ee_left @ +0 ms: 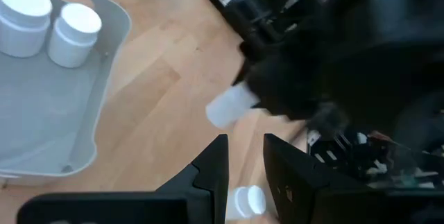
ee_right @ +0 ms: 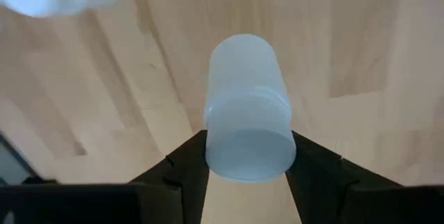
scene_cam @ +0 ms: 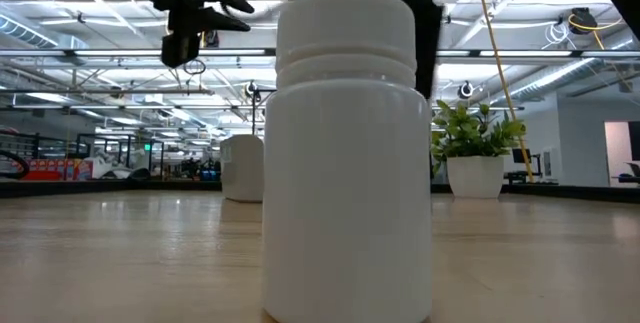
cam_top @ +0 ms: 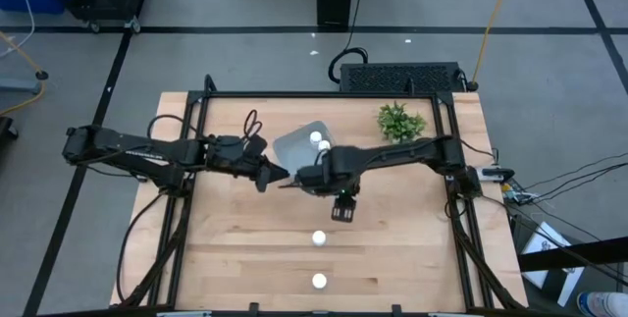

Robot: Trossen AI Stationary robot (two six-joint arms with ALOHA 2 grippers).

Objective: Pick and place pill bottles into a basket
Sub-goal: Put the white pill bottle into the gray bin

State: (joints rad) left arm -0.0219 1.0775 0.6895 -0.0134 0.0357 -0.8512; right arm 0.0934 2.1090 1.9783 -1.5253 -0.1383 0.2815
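The pale blue-grey basket (cam_top: 294,145) lies at the table's middle, toward the far side, with two white pill bottles (cam_top: 315,137) (cam_top: 324,146) standing in it; the left wrist view shows them too (ee_left: 24,12) (ee_left: 75,24). My right gripper (cam_top: 308,181) is just near of the basket, shut on a third bottle (ee_right: 246,113). My left gripper (ee_left: 245,165) is close beside it on the left, empty, its fingers a narrow gap apart. Two more bottles (cam_top: 318,238) (cam_top: 318,281) stand on the table nearer the front edge. My right gripper pinches the bottle between its two fingers (ee_right: 187,158), one on each side of the ringed end (ee_right: 243,151) that faces the wrist. The rest of the bottle sticks out beyond the fingertips. It is lifted clear of the table (ee_left: 229,106).
A small green plant (cam_top: 400,121) stands at the far right of the table. The front bottle fills the low view (scene_cam: 345,153), with another bottle (scene_cam: 243,168) and the plant (scene_cam: 475,148) behind it. Bare wood lies at the table's near left and right.
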